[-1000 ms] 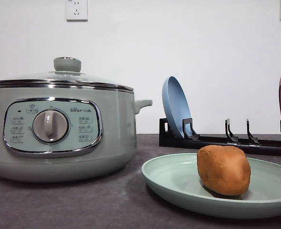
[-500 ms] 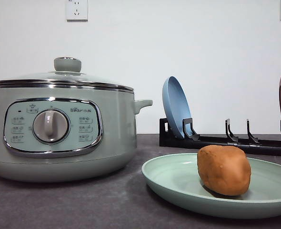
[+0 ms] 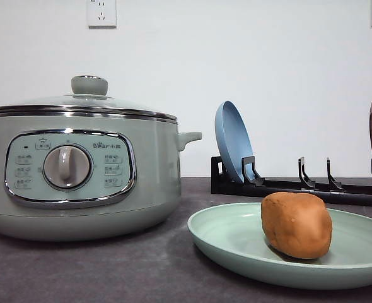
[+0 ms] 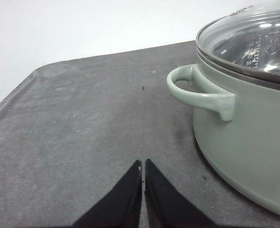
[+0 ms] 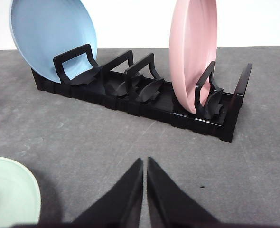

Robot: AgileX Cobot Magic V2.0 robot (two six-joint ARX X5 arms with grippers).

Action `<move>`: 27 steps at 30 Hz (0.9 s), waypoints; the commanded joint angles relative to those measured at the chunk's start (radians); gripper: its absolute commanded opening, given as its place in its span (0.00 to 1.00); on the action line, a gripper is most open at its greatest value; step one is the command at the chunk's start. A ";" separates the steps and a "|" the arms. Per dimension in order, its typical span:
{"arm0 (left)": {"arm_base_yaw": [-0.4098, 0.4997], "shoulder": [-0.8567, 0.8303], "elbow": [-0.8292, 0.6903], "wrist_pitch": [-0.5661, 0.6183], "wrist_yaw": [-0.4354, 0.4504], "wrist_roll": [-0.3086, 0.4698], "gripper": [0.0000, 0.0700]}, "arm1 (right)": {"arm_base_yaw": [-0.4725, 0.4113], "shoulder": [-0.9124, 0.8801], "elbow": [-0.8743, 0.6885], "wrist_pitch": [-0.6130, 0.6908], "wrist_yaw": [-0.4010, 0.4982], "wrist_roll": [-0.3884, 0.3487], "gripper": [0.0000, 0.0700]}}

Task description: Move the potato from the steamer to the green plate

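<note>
The potato (image 3: 296, 225) is sitting on the green plate (image 3: 230, 237) (steamer (image 3: 79, 170) lidded); both grippers (image 4: 143, 166) (image 5: 145, 164) are resting pinched together, empty, so nothing is remaining.

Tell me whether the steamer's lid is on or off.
On. The glass lid sits flat on the steamer's chrome rim, its green knob on top; the left wrist view shows it seated too.

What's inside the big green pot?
The steamer has its glass lid on. Through it, only reflections show; its contents can't be made out. The potato sits on the green plate.
</note>
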State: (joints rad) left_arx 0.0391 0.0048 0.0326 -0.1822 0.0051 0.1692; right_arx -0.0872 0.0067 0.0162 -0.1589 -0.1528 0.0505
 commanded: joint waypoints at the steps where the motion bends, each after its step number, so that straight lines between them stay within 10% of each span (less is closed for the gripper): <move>1: 0.002 -0.002 -0.021 -0.006 0.001 -0.006 0.00 | -0.002 -0.003 -0.005 0.002 0.003 -0.006 0.00; 27: 0.002 -0.002 -0.021 -0.006 0.001 -0.006 0.00 | -0.002 -0.003 -0.005 0.002 0.003 -0.006 0.00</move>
State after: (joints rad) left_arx 0.0391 0.0048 0.0326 -0.1822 0.0051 0.1692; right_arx -0.0872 0.0067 0.0162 -0.1592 -0.1528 0.0490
